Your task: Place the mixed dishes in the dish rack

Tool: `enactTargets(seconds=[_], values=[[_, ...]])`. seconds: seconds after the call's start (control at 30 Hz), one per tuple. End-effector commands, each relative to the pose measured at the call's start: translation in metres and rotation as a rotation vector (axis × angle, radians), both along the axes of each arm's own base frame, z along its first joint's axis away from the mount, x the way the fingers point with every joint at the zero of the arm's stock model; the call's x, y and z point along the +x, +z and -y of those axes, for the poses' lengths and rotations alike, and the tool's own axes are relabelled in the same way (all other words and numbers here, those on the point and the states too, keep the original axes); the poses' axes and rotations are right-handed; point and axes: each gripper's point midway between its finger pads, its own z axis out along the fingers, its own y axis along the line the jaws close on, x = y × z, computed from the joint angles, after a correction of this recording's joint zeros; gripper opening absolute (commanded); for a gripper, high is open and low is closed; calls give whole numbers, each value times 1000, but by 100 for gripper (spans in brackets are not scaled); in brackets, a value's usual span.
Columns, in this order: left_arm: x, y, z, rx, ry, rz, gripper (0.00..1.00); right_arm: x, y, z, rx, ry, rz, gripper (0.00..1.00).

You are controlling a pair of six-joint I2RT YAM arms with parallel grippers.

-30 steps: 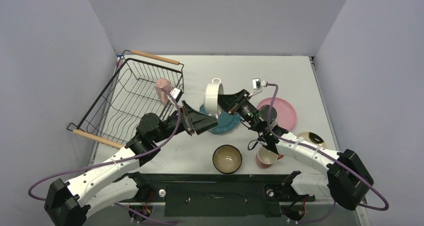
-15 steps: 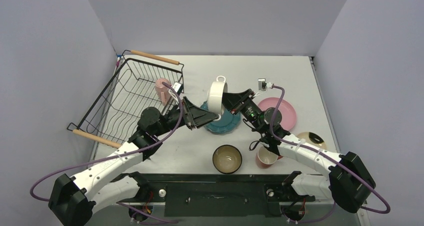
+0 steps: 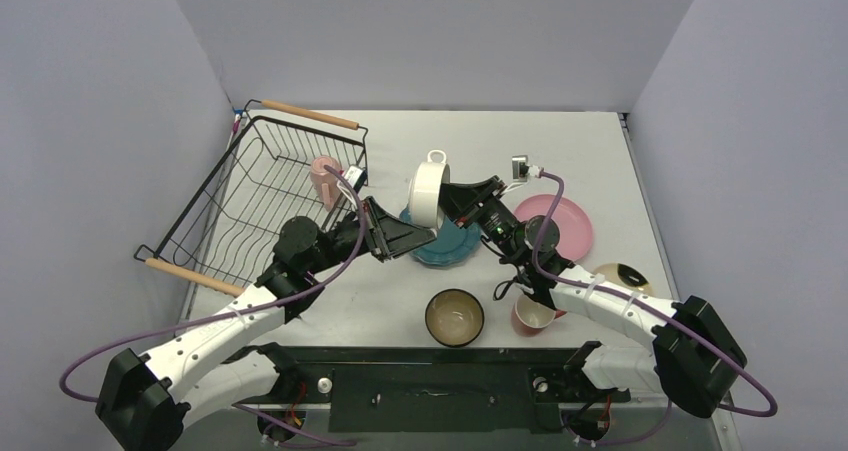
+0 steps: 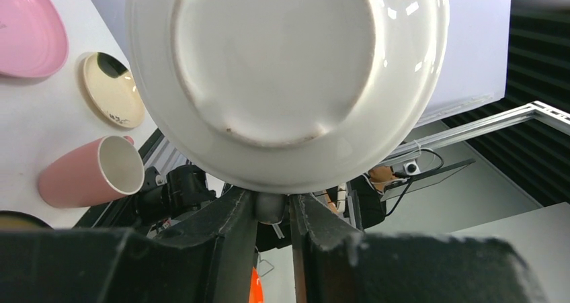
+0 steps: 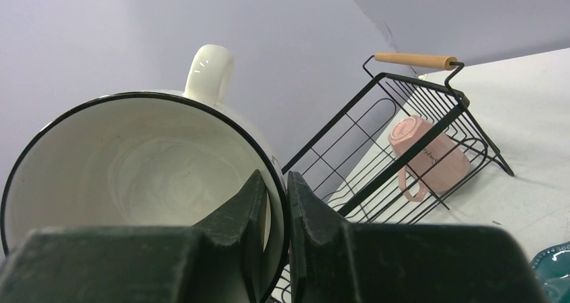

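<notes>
Bright and even in the top view, lit from overhead. Soft, short shadows on the pale grey tabletop (image 3: 600,151) and under the black wire rack with wooden handles (image 3: 310,114). Sharp throughout, no glare.

In the left wrist view, small white glints at the upper right of the glossy white ceramic mug (image 4: 282,81), with grey shading along its lower edge. Near-black and soft along the bottom of the frame. Wide-angle stretch toward the edges.

In the right wrist view, gentle sheen inside the mug. Foreground dark and blurred, background crisp.
</notes>
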Motion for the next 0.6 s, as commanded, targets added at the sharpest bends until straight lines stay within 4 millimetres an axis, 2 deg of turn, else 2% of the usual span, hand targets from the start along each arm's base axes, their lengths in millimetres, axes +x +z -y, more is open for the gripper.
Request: enactTargets(seconds=[0.0,0.07,0.1,0.17,0.3,0.33,0.4,0.43,0.57], values=[[5,43,-10,-65,71,115,19,-30,52,-8,76,81,172,0],[3,44,-13,-92,82,128,13,-33,51,-11,63,85,184,0],[2,48,-15,-112,87,144,6,-35,51,-14,51,90,196,0],[2,52,-20,-128,115,153,0,-38,50,-16,27,88,209,0],[1,63,-32,-134,171,195,0,-35,47,-13,-6,53,205,0],[6,59,-33,-103,199,173,0,-35,45,-11,-18,43,203,0],[10,54,-36,-60,227,147,0,-32,44,-7,-34,15,193,6],[9,55,-37,-55,227,146,0,-31,41,-6,-39,4,186,14],[0,65,-37,-100,159,136,0,-32,45,-5,-21,-11,198,33]])
